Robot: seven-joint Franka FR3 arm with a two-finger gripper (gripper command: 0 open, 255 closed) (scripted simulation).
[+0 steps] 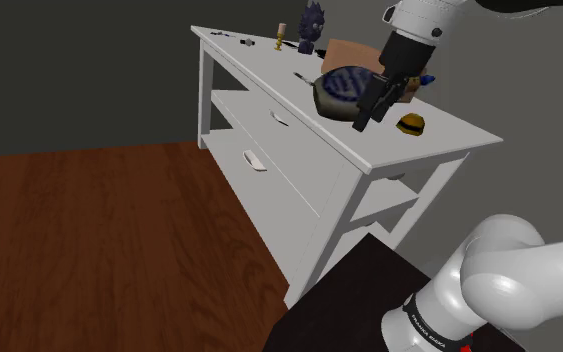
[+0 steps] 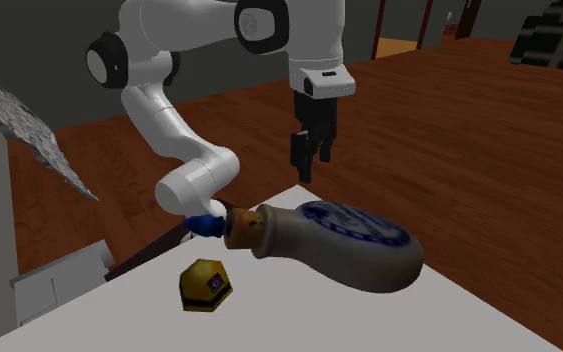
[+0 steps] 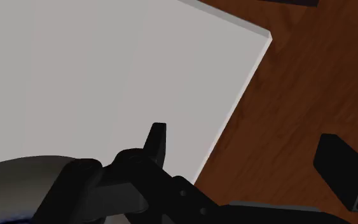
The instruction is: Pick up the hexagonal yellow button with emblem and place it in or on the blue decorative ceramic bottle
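The yellow hexagonal button [image 1: 411,123] [image 2: 206,285] with a dark emblem on its face lies on the white tabletop [image 1: 369,150] [image 3: 107,70], near the table's end. Beside it the bottle [image 1: 341,88] [image 2: 344,245] [image 3: 25,184] lies on its side: grey body, blue patterned face, brown neck [image 2: 247,228] and a blue stopper [image 2: 206,222]. My gripper [image 1: 367,112] [image 2: 309,160] [image 3: 244,137] hangs open above the table's front edge next to the bottle's body, apart from the button. Nothing is between its fingers [image 3: 157,141].
The table is a white dresser with drawers [image 1: 269,150] and lower shelves. Farther along its top stand a dark blue spiky figure [image 1: 312,25], a brown box [image 1: 347,52], a small post [image 1: 281,36] and some small items [image 1: 241,41]. Wooden floor [image 1: 89,250] lies below.
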